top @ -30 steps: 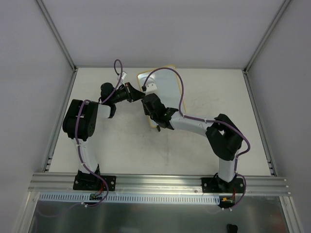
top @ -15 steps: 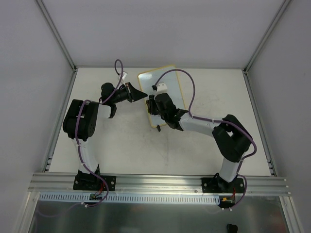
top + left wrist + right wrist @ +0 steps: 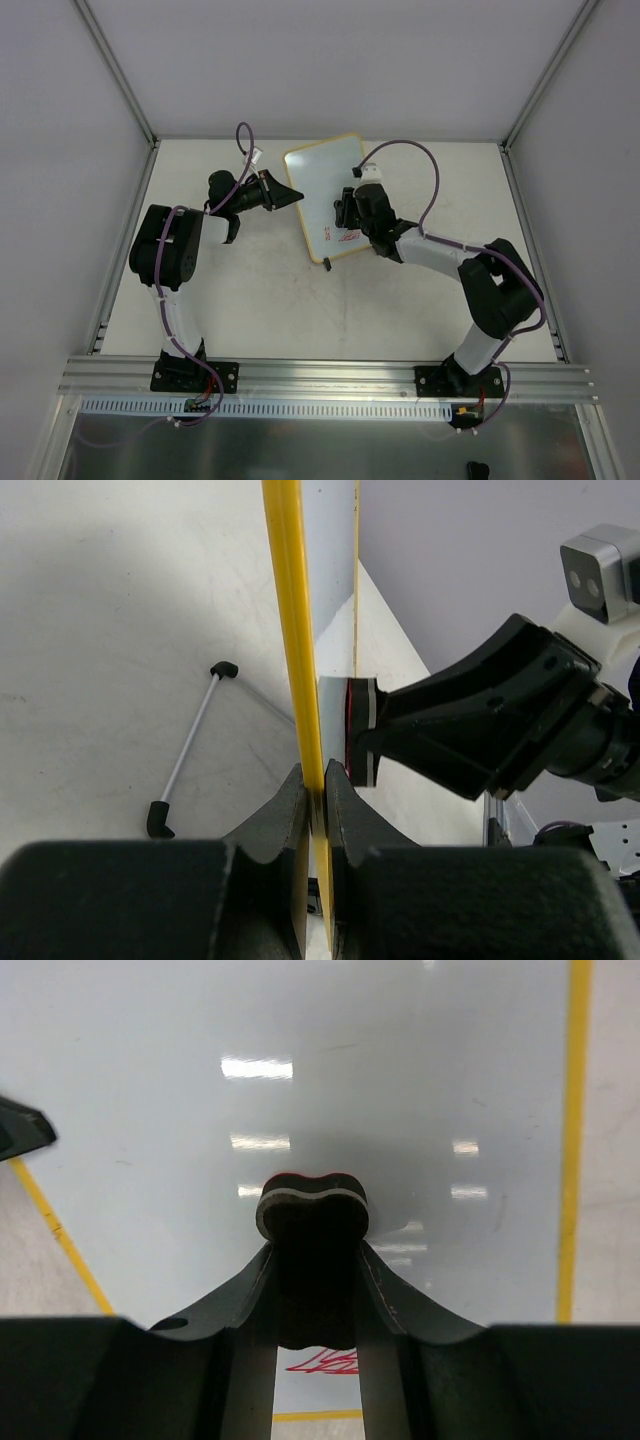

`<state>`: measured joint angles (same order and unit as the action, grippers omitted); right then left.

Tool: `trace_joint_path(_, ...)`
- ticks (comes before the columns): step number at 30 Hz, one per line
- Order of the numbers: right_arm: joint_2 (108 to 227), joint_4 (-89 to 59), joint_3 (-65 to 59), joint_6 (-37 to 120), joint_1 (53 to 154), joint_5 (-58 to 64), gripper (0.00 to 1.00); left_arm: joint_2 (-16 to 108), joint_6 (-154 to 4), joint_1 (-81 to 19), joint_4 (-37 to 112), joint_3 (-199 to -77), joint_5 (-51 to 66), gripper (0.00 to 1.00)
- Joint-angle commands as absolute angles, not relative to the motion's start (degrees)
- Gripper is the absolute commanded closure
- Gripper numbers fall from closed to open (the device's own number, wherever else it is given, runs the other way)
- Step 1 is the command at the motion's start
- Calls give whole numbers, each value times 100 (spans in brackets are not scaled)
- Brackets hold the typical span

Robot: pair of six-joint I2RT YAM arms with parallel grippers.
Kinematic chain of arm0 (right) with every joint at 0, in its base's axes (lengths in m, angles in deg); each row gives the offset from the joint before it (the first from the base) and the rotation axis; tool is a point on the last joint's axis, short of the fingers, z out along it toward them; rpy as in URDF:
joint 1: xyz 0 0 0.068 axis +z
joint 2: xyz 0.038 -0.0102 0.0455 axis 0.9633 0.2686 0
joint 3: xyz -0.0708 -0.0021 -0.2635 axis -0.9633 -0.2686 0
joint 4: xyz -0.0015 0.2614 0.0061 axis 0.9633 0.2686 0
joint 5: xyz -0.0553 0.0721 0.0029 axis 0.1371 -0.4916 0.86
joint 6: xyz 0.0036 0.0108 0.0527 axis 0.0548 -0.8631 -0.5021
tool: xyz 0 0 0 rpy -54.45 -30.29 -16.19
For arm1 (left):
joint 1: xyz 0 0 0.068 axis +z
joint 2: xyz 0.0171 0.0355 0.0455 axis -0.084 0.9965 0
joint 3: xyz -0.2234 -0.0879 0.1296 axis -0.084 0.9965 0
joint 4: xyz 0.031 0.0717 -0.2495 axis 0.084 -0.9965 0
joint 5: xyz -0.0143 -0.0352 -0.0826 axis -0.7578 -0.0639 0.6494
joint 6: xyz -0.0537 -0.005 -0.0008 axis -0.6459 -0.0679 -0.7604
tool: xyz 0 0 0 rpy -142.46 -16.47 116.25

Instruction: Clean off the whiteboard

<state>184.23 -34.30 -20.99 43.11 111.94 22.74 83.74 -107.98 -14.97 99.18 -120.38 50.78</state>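
Observation:
The whiteboard [image 3: 320, 180], white with a thin yellow frame, sits at the back middle of the table. My left gripper [image 3: 296, 194] is shut on its left frame edge [image 3: 290, 630], which the left wrist view shows edge-on between the jaws [image 3: 318, 782]. My right gripper [image 3: 346, 212] is shut on a small black eraser [image 3: 312, 1210] and presses it flat against the board face [image 3: 400, 1080] towards its right side. Red marks [image 3: 325, 1362] show below the eraser, near the board's lower edge [image 3: 333, 235].
A thin white rod with black ends [image 3: 190, 750] lies on the table behind the board. A black clip foot [image 3: 327, 266] sticks out at the board's near corner. Enclosure walls and aluminium posts ring the table [image 3: 250, 300].
My right gripper has slid the eraser across the board from its lower left towards the right side. The left gripper has kept its hold on the frame.

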Motion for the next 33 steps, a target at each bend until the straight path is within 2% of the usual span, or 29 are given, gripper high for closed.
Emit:
trace_joint_path(1, 18580, -2407, -2344, 4466, 10562, 3281, 100, 8222, -10295, -1607, 10089, -12070, 5381, 100)
trace_joint_path(14, 18588, -2064, -2309, 4229, 9877, 3159, 100, 8222, -10304, -1589, 10107, -12079, 5399, 100)
trace_joint_path(26, 18421, -2072, -2414, 4264, 9894, 3247, 100, 8231, -10330, -1554, 10133, -12053, 5399, 100)
trace_joint_path(33, 18588, -2792, -2722, 4342, 10333, 3220, 100, 8380, -10497, -1510, 10397, -12053, 5434, 100)
